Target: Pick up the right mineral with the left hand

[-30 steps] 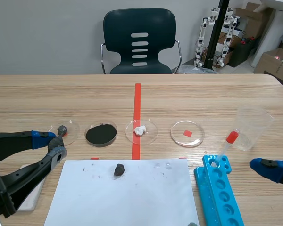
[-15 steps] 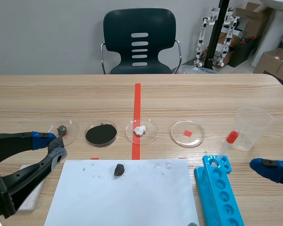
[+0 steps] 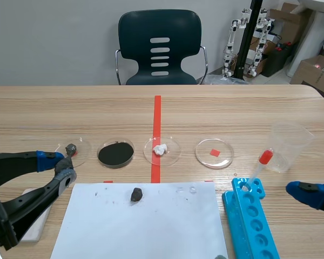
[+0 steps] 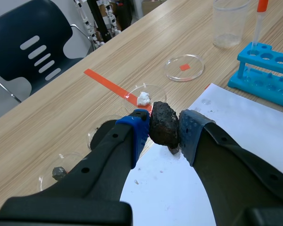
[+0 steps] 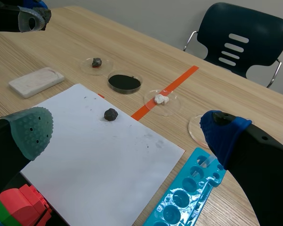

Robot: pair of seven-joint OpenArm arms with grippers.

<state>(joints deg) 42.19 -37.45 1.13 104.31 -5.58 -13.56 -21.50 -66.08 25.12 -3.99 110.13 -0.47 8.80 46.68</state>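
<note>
Mineral [image 4: 164, 127]: dark and lumpy, pinched between the two pads of the left gripper [image 3: 63, 165]; apparently clear of the worktop [image 3: 232, 108], going by the left wrist view.
Left gripper: closed onto that mineral, fingers held apart only by the stone, pads pressing its narrower sides.
Long axis: roughly upright between the pads, crosswise to the squeeze, sticking out above and below them.
Direction: no gap to close; right at the fingertips, at the lower left of the scene frame.
Nearer arm: left, by far; right gripper [image 5: 126, 132] spread wide and empty, at the lower right of the scene frame, well apart.
Stage, as a judgement: pick-up apparently done; steady hold needed next.
Other stones: dark lump [image 3: 136, 194] on the white paper [image 3: 151, 232], left of the scene frame's middle; small grey stone [image 3: 71, 148] in the leftmost dish [image 3: 86, 144], just beside the left gripper.
Left wrist view: shows the grip itself plainly.
Scene view: gives only a dark sliver between the pads; shows instead the lump on the paper, mostly covered by the held mineral in the left wrist view.
Risk: narrow hold on a rough stone; could twist or slip.
</note>
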